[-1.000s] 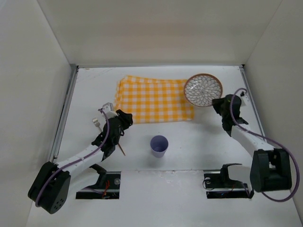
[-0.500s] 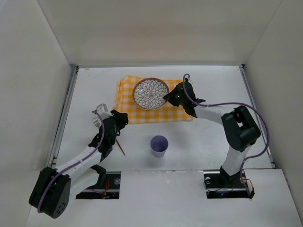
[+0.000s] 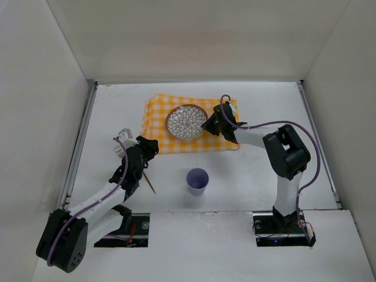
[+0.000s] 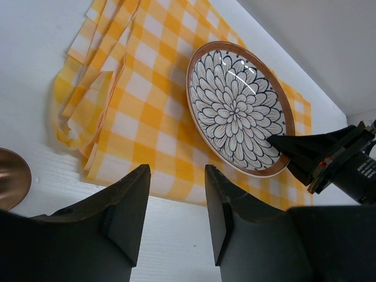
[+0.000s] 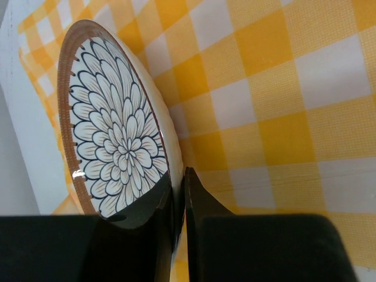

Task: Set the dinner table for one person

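A round plate with a brown rim and a petal pattern is over the yellow-and-white checked cloth at the back of the white dinner table. My right gripper is shut on the plate's right rim. In the right wrist view its fingers pinch the rim of the plate, which is tilted above the cloth. My left gripper is open and empty, low over bare table by the cloth's front left corner. In its wrist view I see the plate and the right gripper.
A lilac cup stands upright on the table in front of the cloth. A thin brown utensil lies beside the left arm. A copper-coloured round piece shows at the left edge of the left wrist view. Metal rails run along both table sides.
My right gripper has carried the plate from the back right corner leftward onto the middle of the cloth and lowered it. My left arm shifted slightly and stays open.
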### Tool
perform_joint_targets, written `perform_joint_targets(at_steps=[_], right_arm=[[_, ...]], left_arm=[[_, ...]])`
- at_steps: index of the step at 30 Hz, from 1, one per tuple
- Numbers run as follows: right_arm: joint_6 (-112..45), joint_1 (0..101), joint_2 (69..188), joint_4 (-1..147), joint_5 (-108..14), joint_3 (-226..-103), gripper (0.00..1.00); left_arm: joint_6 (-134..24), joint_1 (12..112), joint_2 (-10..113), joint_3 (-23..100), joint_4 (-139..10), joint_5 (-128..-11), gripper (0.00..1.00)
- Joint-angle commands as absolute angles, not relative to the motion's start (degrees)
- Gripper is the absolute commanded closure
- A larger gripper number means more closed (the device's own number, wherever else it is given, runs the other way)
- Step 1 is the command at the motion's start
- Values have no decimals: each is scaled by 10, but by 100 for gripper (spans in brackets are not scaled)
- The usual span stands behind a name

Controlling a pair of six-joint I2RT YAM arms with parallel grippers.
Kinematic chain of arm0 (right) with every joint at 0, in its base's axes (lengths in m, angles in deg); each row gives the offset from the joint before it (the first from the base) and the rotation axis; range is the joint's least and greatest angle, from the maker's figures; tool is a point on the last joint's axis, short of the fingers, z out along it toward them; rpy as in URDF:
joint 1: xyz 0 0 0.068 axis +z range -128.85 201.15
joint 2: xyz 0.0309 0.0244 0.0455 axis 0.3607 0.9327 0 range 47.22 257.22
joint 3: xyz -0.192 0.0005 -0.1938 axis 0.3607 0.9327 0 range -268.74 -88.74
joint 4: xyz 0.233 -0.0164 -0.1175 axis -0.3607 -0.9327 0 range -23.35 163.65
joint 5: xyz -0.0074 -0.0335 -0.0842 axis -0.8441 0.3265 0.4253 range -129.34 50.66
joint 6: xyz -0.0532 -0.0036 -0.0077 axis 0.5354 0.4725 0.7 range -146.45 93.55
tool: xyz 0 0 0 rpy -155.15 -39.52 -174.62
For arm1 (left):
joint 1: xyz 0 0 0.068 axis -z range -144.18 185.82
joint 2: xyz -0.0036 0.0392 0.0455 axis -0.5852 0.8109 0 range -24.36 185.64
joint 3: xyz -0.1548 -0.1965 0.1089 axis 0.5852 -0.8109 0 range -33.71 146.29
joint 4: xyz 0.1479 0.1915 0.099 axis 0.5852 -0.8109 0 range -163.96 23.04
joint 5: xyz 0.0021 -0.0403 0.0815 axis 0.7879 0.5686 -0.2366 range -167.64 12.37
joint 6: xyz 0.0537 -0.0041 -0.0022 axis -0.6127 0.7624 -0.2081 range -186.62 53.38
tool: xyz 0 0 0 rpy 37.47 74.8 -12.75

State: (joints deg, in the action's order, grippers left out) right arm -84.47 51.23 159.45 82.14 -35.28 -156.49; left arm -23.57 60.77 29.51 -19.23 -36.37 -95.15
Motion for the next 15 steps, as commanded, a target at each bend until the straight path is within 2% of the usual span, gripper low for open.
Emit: perform_joint_targets(at_steps=[1,4,7,10,15], right_arm=[[-853,517,1584,877,-370,-1608,79],[-832,517,1573,837,-360,-1605,60],[-803,517,1547,804,-355,-1591,46],[-772,517,1500,788,-333,-1554,38],[-710,517,1373,759,-283,-1465,32]], left_arm=[[-228,602,293,-197,-349,-946,60],[-233,608,294,-196,-349,-953,60],[-230,606,300,-196,-349,-951,60],[-234,609,293,-196,-349,-955,60],[-231,609,299,-196,-349,-954,60]])
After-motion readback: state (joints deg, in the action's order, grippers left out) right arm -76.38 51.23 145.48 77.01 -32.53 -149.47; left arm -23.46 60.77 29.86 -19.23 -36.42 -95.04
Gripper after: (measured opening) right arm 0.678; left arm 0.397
